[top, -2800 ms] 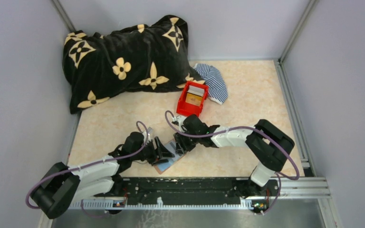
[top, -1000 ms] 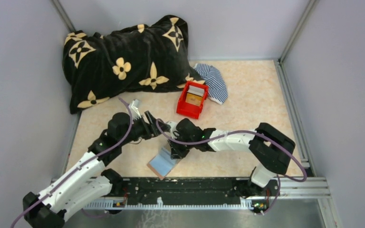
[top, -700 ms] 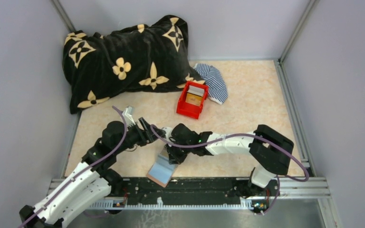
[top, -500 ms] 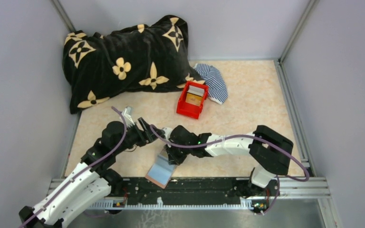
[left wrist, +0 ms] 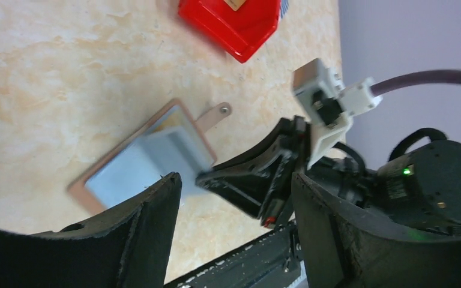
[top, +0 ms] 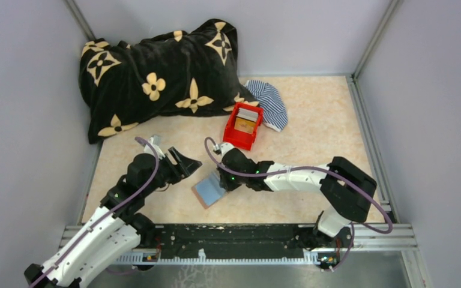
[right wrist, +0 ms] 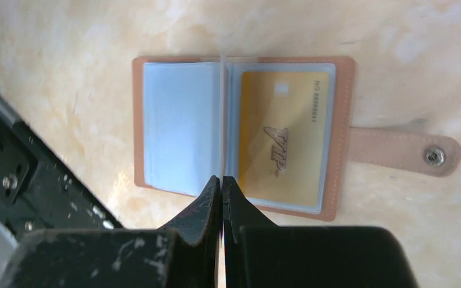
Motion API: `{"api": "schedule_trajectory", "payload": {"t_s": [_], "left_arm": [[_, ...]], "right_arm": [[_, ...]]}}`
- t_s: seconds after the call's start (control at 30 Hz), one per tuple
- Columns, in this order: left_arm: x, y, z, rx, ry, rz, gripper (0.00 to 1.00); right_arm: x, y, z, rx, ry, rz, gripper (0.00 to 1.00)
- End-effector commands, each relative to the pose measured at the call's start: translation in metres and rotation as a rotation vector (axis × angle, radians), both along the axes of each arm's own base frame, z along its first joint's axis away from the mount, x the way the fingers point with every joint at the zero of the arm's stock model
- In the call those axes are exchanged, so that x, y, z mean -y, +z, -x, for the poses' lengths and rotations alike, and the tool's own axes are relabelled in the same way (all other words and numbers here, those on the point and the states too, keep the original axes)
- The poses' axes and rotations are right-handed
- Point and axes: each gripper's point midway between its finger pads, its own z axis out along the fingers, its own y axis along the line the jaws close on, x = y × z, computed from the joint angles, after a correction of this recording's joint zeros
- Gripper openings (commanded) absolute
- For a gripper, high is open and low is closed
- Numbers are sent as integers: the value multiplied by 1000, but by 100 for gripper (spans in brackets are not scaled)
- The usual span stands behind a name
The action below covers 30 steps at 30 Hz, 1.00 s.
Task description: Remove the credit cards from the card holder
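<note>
The card holder (top: 207,191) lies open on the table, reddish-brown leather with a snap tab (right wrist: 435,157). Its left page is light blue; an orange-gold credit card (right wrist: 282,138) sits in the right pocket. My right gripper (right wrist: 222,180) is shut on a thin pale-blue leaf that stands on edge along the holder's middle fold; whether this is a pocket or a card I cannot tell. From the left wrist view the leaf (left wrist: 177,150) rises off the holder (left wrist: 120,177). My left gripper (top: 183,163) hovers open and unladen just left of the holder, its jaws (left wrist: 234,180) wide.
A red open-top box (top: 243,126) with cards in it stands behind the holder, also seen in the left wrist view (left wrist: 234,24). A striped cloth (top: 270,102) and a black flowered pillow (top: 156,72) lie at the back. The black rail (top: 246,237) runs along the near edge.
The right gripper closed on the leaf and drew the card holder away from the near rail, toward the table's middle. The left gripper backed off slightly to the left.
</note>
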Motion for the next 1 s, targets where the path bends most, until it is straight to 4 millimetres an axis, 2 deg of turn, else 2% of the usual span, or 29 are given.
{"api": "schedule_trajectory", "payload": {"t_s": [0.0,0.13,0.37,0.6,0.63,0.7,0.97], "left_arm": [[-21,0,-9,-14,110,-68,74],[-33,13,-15,4,156,-133,75],[-39,16,-10,10,176,-120,75],[-53,21,-6,24,224,-134,75],[-54,20,-6,23,225,-137,75],[-54,16,-5,15,222,-144,75],[-48,8,-1,1,191,-122,74]], "right_arm": [[12,30,-34,85,-190,-53,0],[22,32,-45,136,-233,-3,0],[5,32,-45,175,-165,56,0],[-24,38,-22,200,-74,68,0],[-28,40,-17,188,-59,56,3],[-34,43,-7,175,-34,39,9],[-50,36,20,129,30,17,12]]}}
